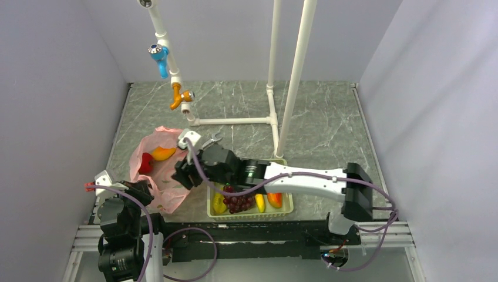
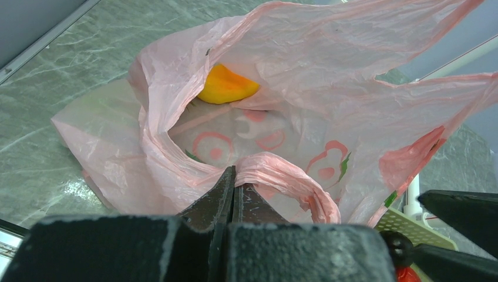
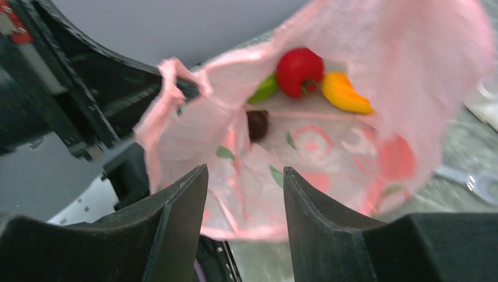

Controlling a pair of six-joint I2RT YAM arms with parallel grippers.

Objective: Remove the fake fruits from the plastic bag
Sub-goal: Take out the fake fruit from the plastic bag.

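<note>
Grey-green marbled table [image 1: 317, 117], boxed on three sides by plain pale walls [image 1: 59, 88]. A white pipe frame [image 1: 273, 88] at the back carries a blue tap [image 1: 160, 56] and an orange tap [image 1: 179, 97]. On the table's left side lies the plastic bag [image 1: 161, 191], pink and crinkled, with its mouth open. The pale green basket [image 1: 288, 205] sits just to its right.

Right arm [image 1: 305, 176]: I see it stretched low from right to left, crossing above the basket, with the wrist at the bag's right edge. Right gripper [image 3: 244, 170]: its fingers are partly open with nothing between them, facing the bag's mouth. I cannot tell whether either finger touches the film.

Left arm [image 1: 120, 226]: folded close over its base at the near left corner. Left gripper [image 2: 234, 179]: its fingers are pressed together on the bag's rolled pink rim, and that edge stands raised.

Fake fruits [image 1: 162, 154] inside the bag:
- a red round fruit [image 3: 299, 69]
- a yellow-orange oval [image 3: 345, 94] beside it
- a green piece [image 3: 265, 88] on the red fruit's other side
- a dark round fruit [image 3: 256, 124] nearer the mouth

In the basket:
- a purple grape bunch [image 1: 238, 201]
- a yellow fruit [image 1: 219, 204]
- a small yellow piece [image 1: 259, 203]
- a red-orange fruit [image 1: 274, 200]

Hard to read:
- The right wrist view is blurred, so outlines there are soft.
- Folds hide much of the bag's floor.
- The right arm covers the basket's far side.
</note>
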